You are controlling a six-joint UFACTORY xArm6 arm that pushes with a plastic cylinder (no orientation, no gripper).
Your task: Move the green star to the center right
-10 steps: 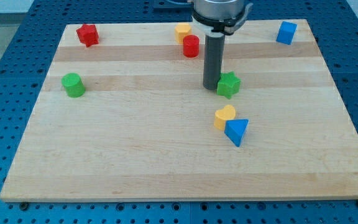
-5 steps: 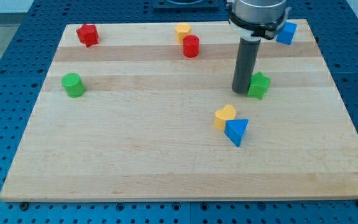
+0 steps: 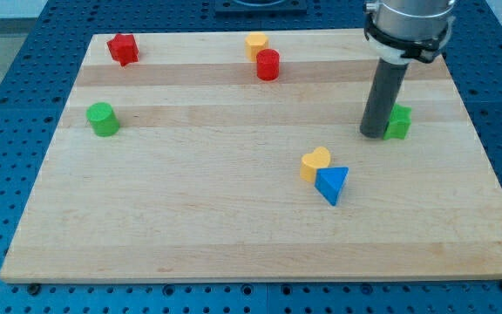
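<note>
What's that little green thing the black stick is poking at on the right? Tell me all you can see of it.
It is the green star, a small block in plain bright green that looks solid and matt, lying flat on the wooden board near its right edge, about mid-height in the view. Its left part is hidden behind the dark rod, so only some points show. My tip stands right against its left side, apparently touching it. No other block is near it.
</note>
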